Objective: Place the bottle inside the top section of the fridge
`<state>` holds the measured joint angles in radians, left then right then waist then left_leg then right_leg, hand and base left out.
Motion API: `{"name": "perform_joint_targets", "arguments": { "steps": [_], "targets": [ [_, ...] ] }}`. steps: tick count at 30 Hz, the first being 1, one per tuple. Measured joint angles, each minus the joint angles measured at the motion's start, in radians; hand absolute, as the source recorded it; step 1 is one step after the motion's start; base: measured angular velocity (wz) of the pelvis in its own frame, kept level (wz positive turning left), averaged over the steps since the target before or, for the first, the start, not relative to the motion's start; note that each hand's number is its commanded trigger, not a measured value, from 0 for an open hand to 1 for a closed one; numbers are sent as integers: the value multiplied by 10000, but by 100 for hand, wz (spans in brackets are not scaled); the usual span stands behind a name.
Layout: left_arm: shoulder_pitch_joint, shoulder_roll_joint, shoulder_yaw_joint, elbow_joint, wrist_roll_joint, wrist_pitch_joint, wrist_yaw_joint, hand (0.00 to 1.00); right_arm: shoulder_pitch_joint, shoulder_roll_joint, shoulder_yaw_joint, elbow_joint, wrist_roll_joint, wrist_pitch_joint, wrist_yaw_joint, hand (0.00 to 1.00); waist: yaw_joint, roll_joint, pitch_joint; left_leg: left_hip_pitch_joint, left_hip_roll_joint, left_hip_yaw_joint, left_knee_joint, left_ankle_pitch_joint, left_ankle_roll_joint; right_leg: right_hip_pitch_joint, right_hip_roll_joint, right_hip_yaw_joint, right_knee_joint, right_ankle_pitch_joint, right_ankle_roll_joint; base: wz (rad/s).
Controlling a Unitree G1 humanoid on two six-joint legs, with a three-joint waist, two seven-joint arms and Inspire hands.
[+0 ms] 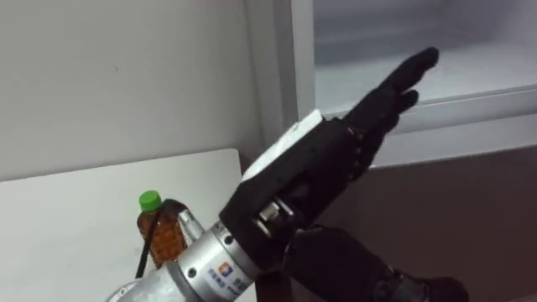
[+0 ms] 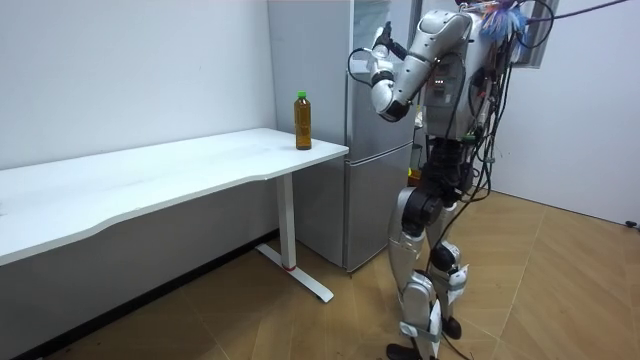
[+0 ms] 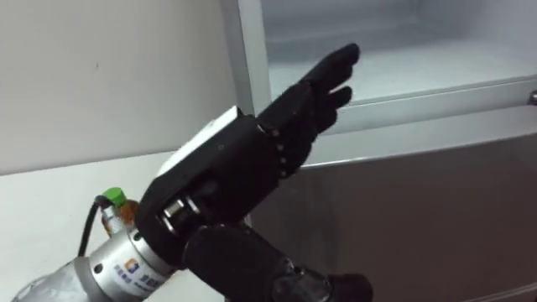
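Observation:
The bottle (image 1: pixel 159 231) has a green cap and amber liquid. It stands upright near the end of the white table (image 1: pixel 75 210), beside the fridge, also in the room view as the bottle (image 2: pixel 303 120). My left hand (image 1: pixel 319 159) is raised in front of the open upper fridge compartment (image 1: pixel 419 75). Its fingers are straight, point at the compartment's white shelf and hold nothing. The left forearm hides part of the bottle. A dark shape below that arm is my left hand's thumb, spread out in front of the fridge. I stand facing the fridge (image 2: pixel 375 150).
The grey lower fridge door (image 1: pixel 470 218) is closed below the open compartment. The fridge's side frame (image 1: pixel 294 59) rises between the table and the opening. A pale wall (image 1: pixel 126 75) stands behind the table.

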<state>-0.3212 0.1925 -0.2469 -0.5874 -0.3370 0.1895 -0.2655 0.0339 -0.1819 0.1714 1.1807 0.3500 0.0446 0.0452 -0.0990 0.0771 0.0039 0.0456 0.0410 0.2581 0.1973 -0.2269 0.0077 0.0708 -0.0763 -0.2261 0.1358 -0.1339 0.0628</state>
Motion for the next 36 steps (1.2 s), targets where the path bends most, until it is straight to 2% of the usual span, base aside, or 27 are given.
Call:
{"name": "perform_joint_targets", "arguments": {
  "steps": [4, 6, 9, 13, 15, 16, 20, 23, 24, 26, 27, 32, 36],
  "targets": [
    [175, 34, 529, -29, -36, -12, 357, 0, 137, 115, -147, 5, -43, -6, 8, 0, 214, -103, -35, 35, -5, -171, -1, 52, -14, 112, 0, -206, -6, 0, 0, 15],
    [200, 184, 976, -36, 34, -22, 600, 0, 197, 207, -446, 23, -222, -7, 5, 0, 238, -139, -60, 20, -16, -357, 24, 68, -16, 203, 2, -275, -6, 0, 0, 24],
    [243, 203, 1748, -308, 54, -57, 920, 0, 243, 274, -780, 81, -451, -20, -9, 0, 304, -136, -62, 7, -26, -520, 68, 79, -16, 290, -4, -403, -9, -6, 2, 15],
    [261, 182, 2404, -703, 51, -504, 1502, 0, 323, 243, -880, 156, -453, -35, 12, 0, 564, -97, -95, -10, -30, -613, 69, 84, -21, 344, -2, -516, -7, -18, 7, 7],
    [361, 188, 2932, -869, 221, -839, 1798, 0, 433, 250, -996, 160, -449, -99, 28, 0, 739, -114, -112, 21, -46, -724, 63, 88, -28, 443, -2, -617, -3, -49, 7, 12],
    [390, 194, 3107, -890, 221, -885, 1872, 0, 471, 256, -1061, 169, -454, -110, 42, 0, 778, -118, -123, 32, -49, -742, 64, 90, -30, 465, -4, -647, -3, -66, 8, 16],
    [577, 200, 4002, -904, 272, -1394, 2626, 0, 645, 273, -1351, 196, -488, -217, 240, 0, 856, -201, -100, 114, -115, -1064, 68, 114, -52, 695, -32, -789, -4, -153, 11, 21],
    [958, 212, 4730, -891, 245, -1727, 2791, 0, 773, 270, -1504, 132, -614, -282, 321, 0, 1124, -258, -72, 197, -189, -1109, 82, 119, -52, 839, -106, -919, -1, -271, 7, 11],
    [1124, 212, 5035, -869, 261, -1759, 2850, 0, 857, 284, -1577, 105, -660, -298, 313, 0, 1215, -259, -71, 178, -203, -1249, 92, 120, -52, 871, -116, -1068, 0, -272, 9, 20],
    [1438, 221, 5530, -869, 253, -1777, 3000, 0, 924, 300, -1766, 95, -870, -304, 300, 0, 1392, -285, -55, 164, -209, -1301, 91, 120, -51, 882, -118, -1091, 1, -283, 18, 13],
    [1677, 224, 5877, -870, 256, -1792, 3164, 0, 941, 301, -1883, 92, -1077, -306, 279, 0, 1563, -257, -76, 152, -211, -1320, 89, 120, -51, 882, -119, -1099, 5, -299, 23, 6],
    [2470, 218, 6737, -702, 258, -1942, 3623, 0, 998, 287, -2035, 60, -1584, -352, 208, 0, 1869, -342, -83, 31, -241, -1553, 117, 121, -52, 894, -124, -1281, 16, -326, 28, 16],
    [2967, 193, 7178, 86, 253, -1999, 4291, 0, 1093, 267, -2121, -35, -1524, -426, 202, 0, 1928, -279, -66, 28, -315, -1787, 111, 156, -33, 906, -167, -1305, 15, -339, 49, 12]
  ]
}}
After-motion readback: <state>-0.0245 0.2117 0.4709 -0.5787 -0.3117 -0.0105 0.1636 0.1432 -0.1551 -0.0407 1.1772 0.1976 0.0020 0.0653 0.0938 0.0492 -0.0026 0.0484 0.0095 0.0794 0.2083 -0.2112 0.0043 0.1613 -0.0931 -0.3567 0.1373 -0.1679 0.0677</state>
